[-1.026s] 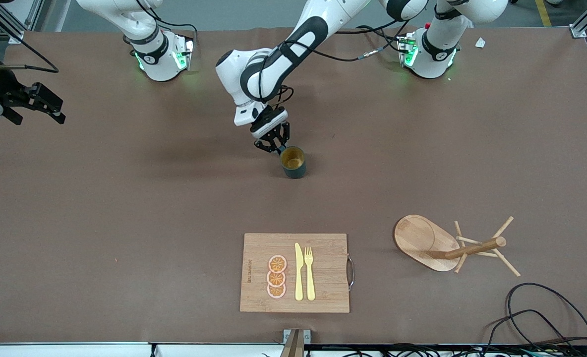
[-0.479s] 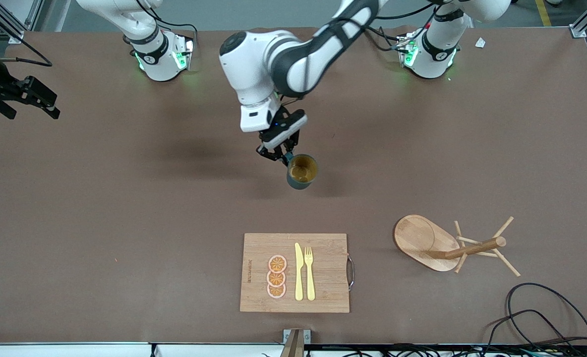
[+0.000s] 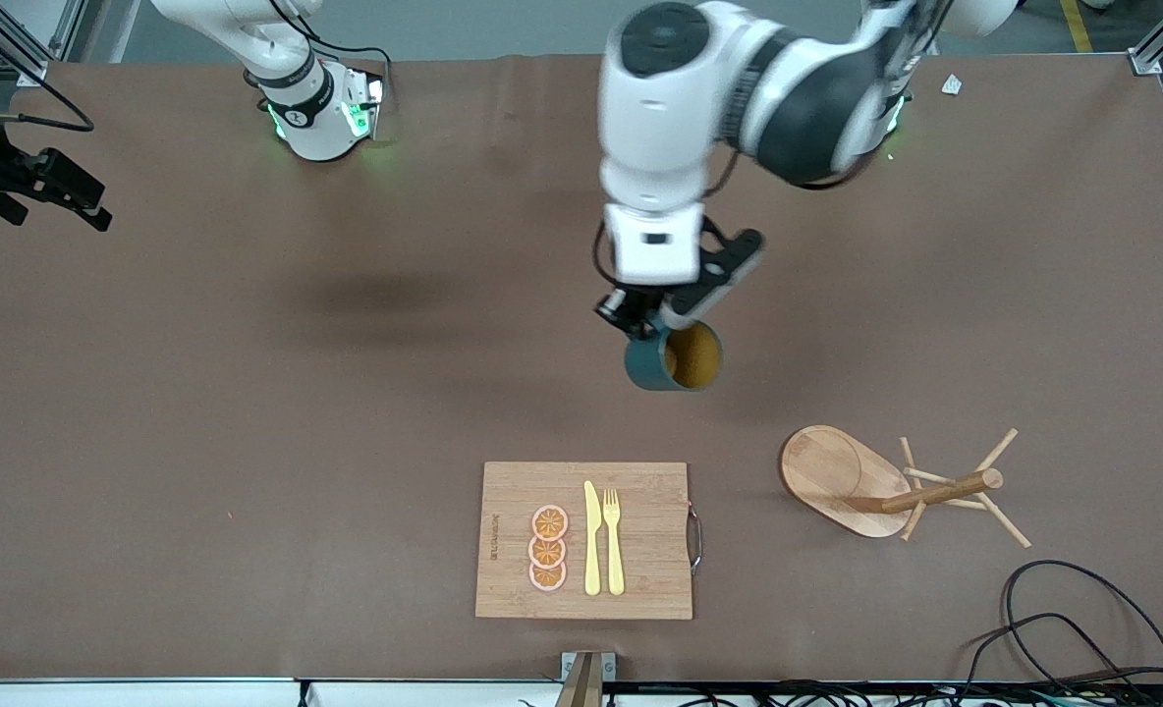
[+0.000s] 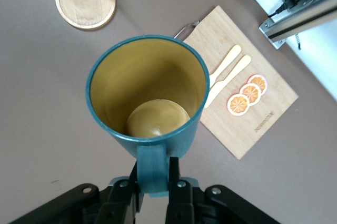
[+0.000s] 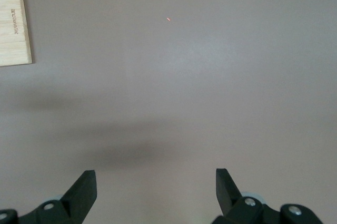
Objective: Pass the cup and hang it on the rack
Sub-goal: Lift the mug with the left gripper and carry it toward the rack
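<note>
We count one small dark teal cylindrical cup with a yellow-ochre inside, one light wooden mug rack with an oval base, central pole and thin pegs, one rectangular bamboo cutting board, three orange fruit slices, one pale yellow knife, one pale yellow fork, and two arms.

The left gripper is up in the air over bare brown table, roughly above the middle of it, and it is clenched on the cup's loop handle; in the left wrist view its fingers pinch the handle on both sides. The cup hangs tilted, its mouth turned toward the front camera. From the cup, the board lies at about 7 o'clock in the front view and the rack at about 4 o'clock, both well apart from it.

The rack is standing upright, base flat on the table, pole pointing up. We make out about six pegs, but they cross and the count is unsure.

The right gripper waits at the right arm's end of the table, partly cut off by the picture's edge; its fingers stand wide apart with nothing between them.

A loop of black cable lies near the rack, at about 5 o'clock from it. The left arm's bulk covers its own base.
</note>
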You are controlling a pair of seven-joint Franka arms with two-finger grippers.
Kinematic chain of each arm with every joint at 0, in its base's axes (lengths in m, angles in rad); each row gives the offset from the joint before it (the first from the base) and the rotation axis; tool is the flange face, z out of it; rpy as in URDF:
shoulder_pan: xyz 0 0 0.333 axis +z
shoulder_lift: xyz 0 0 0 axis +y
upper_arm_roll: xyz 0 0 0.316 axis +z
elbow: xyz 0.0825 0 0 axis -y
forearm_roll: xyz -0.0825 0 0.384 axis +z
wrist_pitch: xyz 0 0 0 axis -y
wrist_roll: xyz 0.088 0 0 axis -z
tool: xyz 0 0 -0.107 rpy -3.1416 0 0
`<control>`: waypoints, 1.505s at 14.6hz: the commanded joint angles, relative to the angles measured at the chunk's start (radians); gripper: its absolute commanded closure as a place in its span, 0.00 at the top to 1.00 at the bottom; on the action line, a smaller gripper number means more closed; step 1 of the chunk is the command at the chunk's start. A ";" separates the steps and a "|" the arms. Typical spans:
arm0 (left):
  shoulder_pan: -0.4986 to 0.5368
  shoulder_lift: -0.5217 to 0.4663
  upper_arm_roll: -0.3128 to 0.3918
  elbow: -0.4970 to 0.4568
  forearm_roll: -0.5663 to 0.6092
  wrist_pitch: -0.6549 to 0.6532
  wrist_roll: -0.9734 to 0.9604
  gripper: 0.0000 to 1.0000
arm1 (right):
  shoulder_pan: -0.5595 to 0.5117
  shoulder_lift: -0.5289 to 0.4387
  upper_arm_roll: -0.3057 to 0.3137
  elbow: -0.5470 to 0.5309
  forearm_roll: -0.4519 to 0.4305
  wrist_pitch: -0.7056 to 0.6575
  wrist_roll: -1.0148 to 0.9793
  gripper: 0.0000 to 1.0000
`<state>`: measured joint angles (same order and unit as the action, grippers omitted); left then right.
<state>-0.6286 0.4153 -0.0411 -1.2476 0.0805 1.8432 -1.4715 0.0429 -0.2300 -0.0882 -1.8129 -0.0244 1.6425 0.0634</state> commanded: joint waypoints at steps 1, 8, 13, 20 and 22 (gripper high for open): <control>0.122 -0.062 -0.008 -0.033 -0.152 0.002 0.088 0.00 | -0.028 0.012 -0.004 0.018 -0.002 -0.006 -0.028 1.00; 0.423 -0.061 -0.011 -0.036 -0.586 -0.054 0.253 0.00 | -0.074 0.018 -0.005 0.018 -0.005 0.000 -0.108 1.00; 0.611 -0.024 -0.011 -0.046 -0.905 -0.191 0.440 0.00 | -0.074 0.021 -0.005 0.012 -0.005 -0.006 -0.108 1.00; 0.776 0.095 -0.011 -0.050 -1.110 -0.337 0.619 0.00 | -0.064 0.032 0.004 0.015 -0.005 -0.007 -0.111 1.00; 0.796 0.131 -0.011 -0.050 -1.165 -0.348 0.629 0.00 | -0.063 0.034 0.005 0.015 -0.005 -0.001 -0.108 1.00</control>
<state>0.1521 0.5229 -0.0428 -1.3045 -1.0301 1.5138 -0.8515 -0.0153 -0.2012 -0.0915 -1.8105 -0.0257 1.6431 -0.0337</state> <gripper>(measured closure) 0.789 0.000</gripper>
